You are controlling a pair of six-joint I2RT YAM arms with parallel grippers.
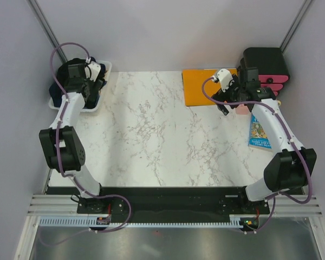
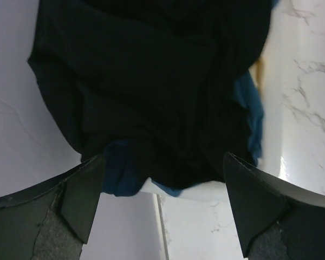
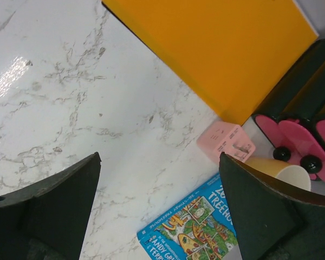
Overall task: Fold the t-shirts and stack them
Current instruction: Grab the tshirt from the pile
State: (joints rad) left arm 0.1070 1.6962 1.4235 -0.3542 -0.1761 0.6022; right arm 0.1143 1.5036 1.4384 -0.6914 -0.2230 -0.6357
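A crumpled black t-shirt (image 2: pixel 151 81) lies heaped over navy t-shirts (image 2: pixel 122 176) inside the white tray (image 1: pixel 89 108) on the desk (image 1: pixel 151 130). The left claw (image 2: pixel 162 158) gapes wide just above the tray's heap. The right claw (image 3: pixel 160 157), equally wide, hangs well apart from the tray.

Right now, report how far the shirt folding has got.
Done: nothing folded or stacked. In hand: the open left gripper hovers over the black t-shirt, bunched on a navy t-shirt in the white bin; the right gripper is open. Left: every fold, the stack.
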